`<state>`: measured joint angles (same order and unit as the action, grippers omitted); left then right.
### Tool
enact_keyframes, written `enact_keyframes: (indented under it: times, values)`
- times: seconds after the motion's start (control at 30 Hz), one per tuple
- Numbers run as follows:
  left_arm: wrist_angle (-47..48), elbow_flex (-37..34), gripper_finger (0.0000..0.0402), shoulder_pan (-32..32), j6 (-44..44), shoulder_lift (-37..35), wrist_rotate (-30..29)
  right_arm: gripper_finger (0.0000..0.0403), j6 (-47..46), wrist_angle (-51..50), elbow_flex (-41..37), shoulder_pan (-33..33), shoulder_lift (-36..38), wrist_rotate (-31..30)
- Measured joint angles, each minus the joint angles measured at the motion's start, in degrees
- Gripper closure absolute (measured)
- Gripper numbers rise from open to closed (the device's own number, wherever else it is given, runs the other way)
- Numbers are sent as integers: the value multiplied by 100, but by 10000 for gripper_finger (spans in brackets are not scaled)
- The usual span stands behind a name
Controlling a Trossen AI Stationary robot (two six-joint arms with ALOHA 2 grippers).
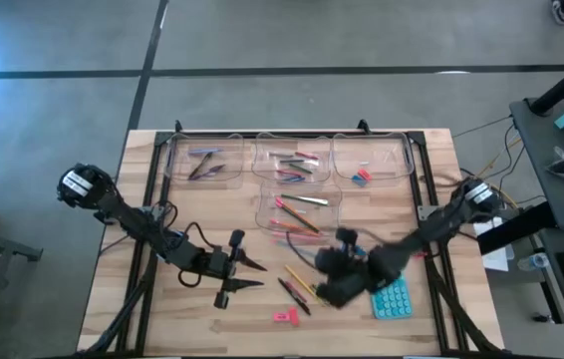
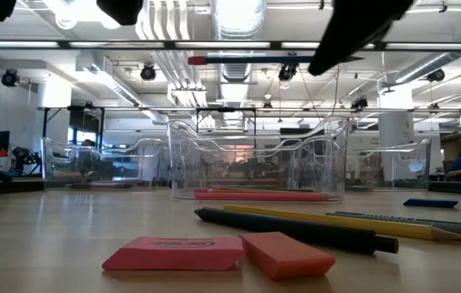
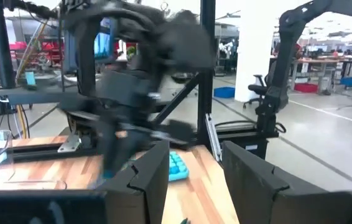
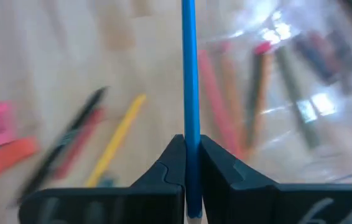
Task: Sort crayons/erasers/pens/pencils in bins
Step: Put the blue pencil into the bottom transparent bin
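My right gripper (image 4: 190, 155) is shut on a long blue pencil (image 4: 189, 68) and hangs high over the table's near middle (image 1: 337, 264). Open and holding nothing, my left gripper (image 1: 258, 274) stands level at the near left. A black pen (image 2: 296, 230), a yellow pencil (image 2: 336, 221) and two pink erasers (image 2: 173, 252) lie flat on the wood. Three clear bins (image 1: 297, 160) line the far edge, and another bin (image 1: 299, 209) with pencils stands in front of them. My right gripper pinches the blue pencil's shaft (image 4: 190, 140) between its two fingers, near one end, with a short stub showing behind them. The fingers slant down from the table's right. The pencil is lifted clear and lies level, its red-tipped end (image 2: 198, 59) pointing away from the gripper.
A teal calculator (image 1: 392, 297) lies at the near right, just beside my right arm. Loose pens and pencils (image 1: 297, 284) are scattered between the two grippers. Black rails (image 1: 147, 239) frame the table's left and right sides.
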<state>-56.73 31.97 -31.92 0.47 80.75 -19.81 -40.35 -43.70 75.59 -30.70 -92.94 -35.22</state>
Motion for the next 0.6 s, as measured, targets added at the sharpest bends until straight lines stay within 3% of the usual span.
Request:
enact_keyframes:
  times: [0.3,0.47,0.6]
  values:
    - [24,17,268,0,47,0,-2,389,1873,-93,-220,1534,492,376]
    - [35,17,268,4,581,-111,-34,389,2396,684,-847,2085,630,1129]
    - [24,30,268,7,912,-274,-72,389,2626,1110,-1383,2340,715,1278]
